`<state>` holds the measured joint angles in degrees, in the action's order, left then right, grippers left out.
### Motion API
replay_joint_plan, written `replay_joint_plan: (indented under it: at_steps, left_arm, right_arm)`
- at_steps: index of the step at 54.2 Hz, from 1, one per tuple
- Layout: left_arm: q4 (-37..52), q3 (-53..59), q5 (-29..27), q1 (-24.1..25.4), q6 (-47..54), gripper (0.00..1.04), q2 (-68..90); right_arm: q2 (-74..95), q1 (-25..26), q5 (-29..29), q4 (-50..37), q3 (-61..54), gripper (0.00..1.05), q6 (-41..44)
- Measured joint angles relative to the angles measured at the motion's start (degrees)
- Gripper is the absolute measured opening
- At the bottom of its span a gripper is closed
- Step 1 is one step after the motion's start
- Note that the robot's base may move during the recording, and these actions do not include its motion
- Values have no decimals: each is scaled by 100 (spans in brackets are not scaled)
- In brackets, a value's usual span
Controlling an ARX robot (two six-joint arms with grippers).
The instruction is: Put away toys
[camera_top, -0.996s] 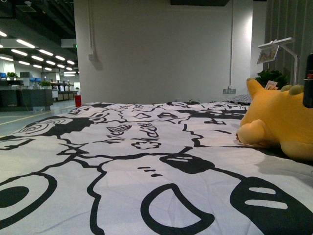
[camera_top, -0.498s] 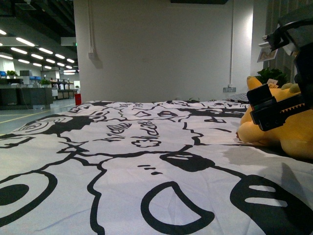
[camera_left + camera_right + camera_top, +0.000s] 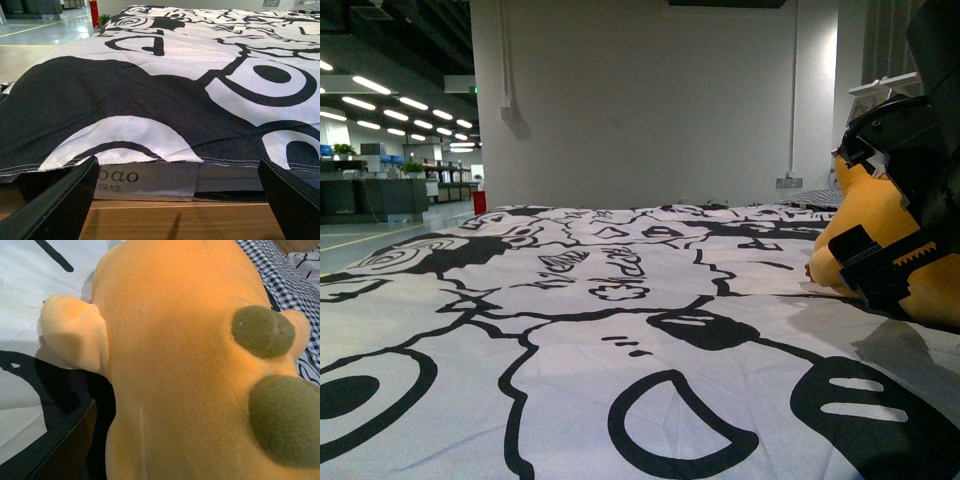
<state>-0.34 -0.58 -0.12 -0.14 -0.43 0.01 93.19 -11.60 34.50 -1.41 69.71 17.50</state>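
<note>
At the right edge of the bed (image 3: pixel 150 180), the orange plush toy (image 3: pixel 175 365) lies on the cover (image 3: pixel 570 330). The right gripper (image 3: pixel 880 205) is wide open around it. The left gripper (image 3: pixel 177 165) is open too.

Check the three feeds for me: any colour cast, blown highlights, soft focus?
Front view: greenish cast, ceiling lights blown out, right gripper near-silhouette. Left wrist view: bedsheet sharp, left gripper underexposed. Right wrist view: plush toy fills frame, evenly lit, slightly soft.
</note>
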Motion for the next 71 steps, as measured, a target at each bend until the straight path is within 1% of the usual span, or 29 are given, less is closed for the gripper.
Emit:
replay_joint_plan:
  at_steps: [7, 10, 11, 16, 19, 21, 24, 29, 31, 32, 37, 40, 43, 47, 53, 66, 67, 71]
  left_arm:
    - [0, 0, 0, 0, 0, 98, 0]
    - [0, 0, 0, 0, 0, 98, 0]
    - [0, 0, 0, 0, 0, 98, 0]
    - [0, 0, 0, 0, 0, 98, 0]
    - [0, 0, 0, 0, 0, 98, 0]
    - [0, 0, 0, 0, 0, 98, 0]
    - [0, 0, 0, 0, 0, 98, 0]
    - [0, 0, 0, 0, 0, 98, 0]
    - [0, 0, 0, 0, 0, 98, 0]
    - [0, 0, 0, 0, 0, 98, 0]
    - [0, 0, 0, 0, 0, 98, 0]
    - [0, 0, 0, 0, 0, 98, 0]
    - [0, 0, 0, 0, 0, 98, 0]
    - [0, 0, 0, 0, 0, 98, 0]
    - [0, 0, 0, 0, 0, 98, 0]
    - [0, 0, 0, 0, 0, 98, 0]
    - [0, 0, 0, 0, 0, 98, 0]
    - [0, 0, 0, 0, 0, 98, 0]
  right_arm:
    - [0, 11, -33, 33, 0, 98, -116]
    - [0, 13, -55, 33, -2, 93, -162]
    - [0, 13, -72, 33, -2, 90, -170]
    - [0, 15, -125, 28, -4, 80, -210]
    - [0, 22, -168, 17, -7, 71, -240]
    - [0, 22, -199, 13, -11, 68, -256]
    - [0, 24, -264, 13, -15, 60, -278]
    - [0, 28, -358, 13, -17, 50, -302]
    - [-7, 35, -407, 7, -26, 43, -319]
    - [-11, 37, -415, 7, -28, 41, -323]
    - [-76, 72, -586, 2, -94, 24, -420]
    - [-140, 81, -678, 0, -138, 17, -463]
    - [-205, 94, -791, -24, -201, 12, -490]
    - [-369, 114, -981, -72, -345, 8, -566]
    - [-640, 181, -1314, -188, -551, 7, -697]
    - [-1878, 470, -2798, -315, -1119, 7, -1370]
    - [-2103, 535, -3042, -313, -1196, 7, -1475]
    - [-2796, 752, -3661, -280, -1436, 7, -1849]
